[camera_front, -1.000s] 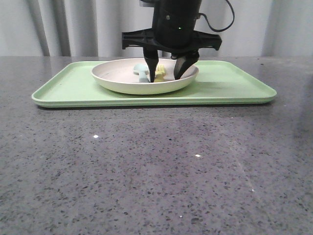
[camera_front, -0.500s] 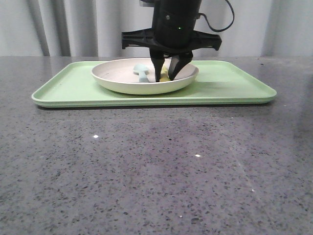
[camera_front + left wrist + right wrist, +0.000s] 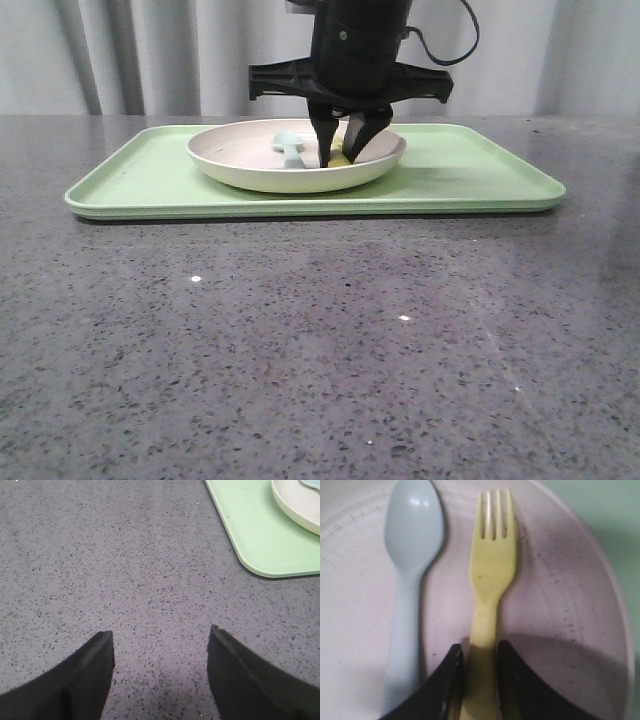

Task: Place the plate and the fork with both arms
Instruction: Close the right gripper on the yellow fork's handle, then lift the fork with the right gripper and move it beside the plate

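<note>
The right claw point(image 3: 479, 677) is clenched on the yellow fork point(image 3: 490, 585) in the plate point(image 3: 240, 170), nothing is moved yet, and the left claw point(image 3: 160, 667) hangs open over the desk point(image 3: 125, 560)

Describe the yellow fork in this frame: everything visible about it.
The fork is small, bright yellow, plastic-looking, with four short tines and a flat handle. It lies flat inside the cream plate, parallel to a pale blue-green spoon with a gap between them. The right gripper has its black fingers closed on either side of the handle's end. In the front view only a yellow sliver shows between the fingers. It appears not yet lifted.
</note>
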{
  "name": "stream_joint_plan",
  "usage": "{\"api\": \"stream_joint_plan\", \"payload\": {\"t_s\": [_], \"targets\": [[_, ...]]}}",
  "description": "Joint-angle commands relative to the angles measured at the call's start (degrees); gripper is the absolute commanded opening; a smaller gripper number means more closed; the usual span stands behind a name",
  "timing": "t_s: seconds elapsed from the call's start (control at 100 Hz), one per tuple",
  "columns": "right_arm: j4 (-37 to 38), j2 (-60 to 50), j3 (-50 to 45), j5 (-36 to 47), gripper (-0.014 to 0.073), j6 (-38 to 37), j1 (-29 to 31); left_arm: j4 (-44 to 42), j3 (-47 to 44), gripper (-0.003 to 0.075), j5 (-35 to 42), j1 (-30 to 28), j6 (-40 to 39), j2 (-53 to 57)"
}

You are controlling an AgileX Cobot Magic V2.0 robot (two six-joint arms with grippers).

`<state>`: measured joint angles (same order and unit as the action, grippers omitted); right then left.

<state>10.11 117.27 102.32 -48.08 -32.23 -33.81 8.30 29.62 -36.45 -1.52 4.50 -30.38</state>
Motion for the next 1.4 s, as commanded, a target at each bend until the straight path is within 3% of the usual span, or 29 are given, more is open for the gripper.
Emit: {"api": "stream_joint_plan", "payload": {"t_s": [0.0,0.14,0.91,1.39], "targets": [[1.5,-3.0,1.7,1.7,0.0106,0.1,0.1,0.6,1.6,0.041,3.6,0.0,-0.3,0.0],[1.5,-3.0,1.7,1.7,0.0038,0.1,0.1,0.6,1.6,0.041,3.6,0.0,-0.3,0.0],[1.7,-7.4,1.7,0.3,0.0038,0.1,0.3,0.6,1.6,0.041,3.6,0.0,-0.3,0.0],[10.3,-12.6,1.7,-4.6,0.0038,0.1,0.5,0.6,1.6,0.041,3.6,0.0,-0.3,0.0]]}}
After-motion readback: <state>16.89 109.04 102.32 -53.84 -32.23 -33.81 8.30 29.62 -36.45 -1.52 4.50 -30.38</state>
